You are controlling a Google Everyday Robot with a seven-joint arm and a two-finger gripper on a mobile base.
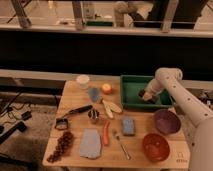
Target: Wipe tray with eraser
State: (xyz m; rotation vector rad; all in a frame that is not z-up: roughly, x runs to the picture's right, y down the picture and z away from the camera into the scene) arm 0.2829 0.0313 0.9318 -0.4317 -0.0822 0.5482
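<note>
The dark green tray [131, 90] lies at the back right of the wooden table. My gripper [145, 95] reaches down into its right half from the white arm [175, 92] that comes in from the right. The fingers are shut on a small dark block, the eraser [143, 93], which sits low against the tray's floor. The tray's right end is partly hidden behind the arm.
On the table lie a blue block [128, 125], a blue-grey cloth [90, 143], a carrot [106, 133], grapes [61, 146], a fork [121, 144], a banana slice [112, 106], an orange fruit [106, 88], a white cup [83, 80], a purple bowl [166, 121] and a red bowl [155, 146].
</note>
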